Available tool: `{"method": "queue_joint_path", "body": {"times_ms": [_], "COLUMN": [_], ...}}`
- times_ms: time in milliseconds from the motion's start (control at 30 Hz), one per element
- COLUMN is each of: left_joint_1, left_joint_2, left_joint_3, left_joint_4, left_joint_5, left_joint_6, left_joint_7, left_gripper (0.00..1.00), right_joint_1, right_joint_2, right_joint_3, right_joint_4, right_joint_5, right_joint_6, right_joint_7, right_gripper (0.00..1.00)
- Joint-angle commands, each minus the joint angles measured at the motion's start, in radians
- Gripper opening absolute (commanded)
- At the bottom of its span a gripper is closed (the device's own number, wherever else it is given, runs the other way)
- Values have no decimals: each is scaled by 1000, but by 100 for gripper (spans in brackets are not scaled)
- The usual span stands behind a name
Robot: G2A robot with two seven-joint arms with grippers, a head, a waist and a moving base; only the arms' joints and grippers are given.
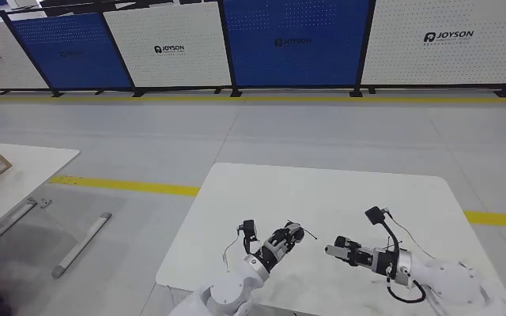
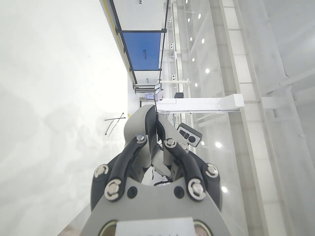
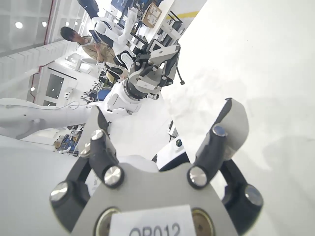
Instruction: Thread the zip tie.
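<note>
My left gripper (image 1: 296, 229) hovers over the near part of the white table (image 1: 332, 189), shut on a thin black zip tie (image 1: 309, 233). In the left wrist view the strap (image 2: 155, 103) pokes out past the closed fingertips (image 2: 150, 114). The right wrist view shows this left gripper (image 3: 169, 57) farther off, with the tie (image 3: 179, 76) hanging from it and ending in its small square head. My right gripper (image 1: 328, 250) faces it from a short distance, open, with nothing between its fingers (image 3: 231, 109).
A few loose black zip ties (image 2: 114, 122) lie crossed on the table beyond the left gripper. The table's near edge (image 1: 170, 276) is close to both arms. A second white table (image 1: 32, 166) stands off to the left across the floor.
</note>
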State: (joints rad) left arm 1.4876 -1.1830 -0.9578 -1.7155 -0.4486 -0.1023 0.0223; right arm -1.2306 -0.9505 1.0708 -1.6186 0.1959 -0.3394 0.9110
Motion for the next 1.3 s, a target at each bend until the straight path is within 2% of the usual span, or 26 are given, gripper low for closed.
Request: {"method": "queue_joint_path", "body": {"times_ms": [0, 167, 367, 400, 433, 467, 500, 700, 733, 800, 933, 1267], "left_joint_1": [1, 11, 26, 28, 30, 32, 34, 39, 39, 40, 39, 31], "left_joint_2": [-2, -5, -7, -8, -8, -9, -9, -13, -14, -15, -18, -25], "left_joint_3": [1, 4, 8, 9, 11, 12, 14, 17, 17, 17, 16, 11], "left_joint_4": [-3, -11, -31, -33, -36, -38, -41, -46, -47, -47, -46, -36], "left_joint_5": [-6, -1, 28, 32, 36, 39, 42, 45, 43, 39, 33, 21], "left_joint_6": [-8, -14, -5, -4, -4, -4, -4, 4, 5, 3, 2, 5], "left_joint_7": [3, -11, 2, 4, 5, 6, 8, 7, 9, 11, 13, 7], "left_gripper": [0, 0, 0, 0, 0, 0, 0, 0, 0, 0, 0, 0], "right_joint_1": [-4, 54, 120, 126, 132, 138, 144, 157, 155, 153, 146, 130], "right_joint_2": [-3, -29, -67, -71, -76, -81, -86, -106, -109, -112, -118, -132], "right_joint_3": [1, -35, -71, -75, -81, -86, -91, -95, -92, -86, -72, -40], "right_joint_4": [9, 120, 202, 213, 222, 230, 240, 267, 269, 269, 272, 270], "right_joint_5": [67, 234, 258, 253, 245, 240, 236, 226, 224, 219, 217, 205], "right_joint_6": [-1, -1, -1, -1, -1, -1, -1, -1, -1, -1, -1, -1], "right_joint_7": [4, 103, 146, 141, 141, 141, 139, 154, 158, 164, 184, 214], "right_gripper": [100, 100, 100, 93, 69, 67, 50, 32, 26, 22, 0, 0]}}
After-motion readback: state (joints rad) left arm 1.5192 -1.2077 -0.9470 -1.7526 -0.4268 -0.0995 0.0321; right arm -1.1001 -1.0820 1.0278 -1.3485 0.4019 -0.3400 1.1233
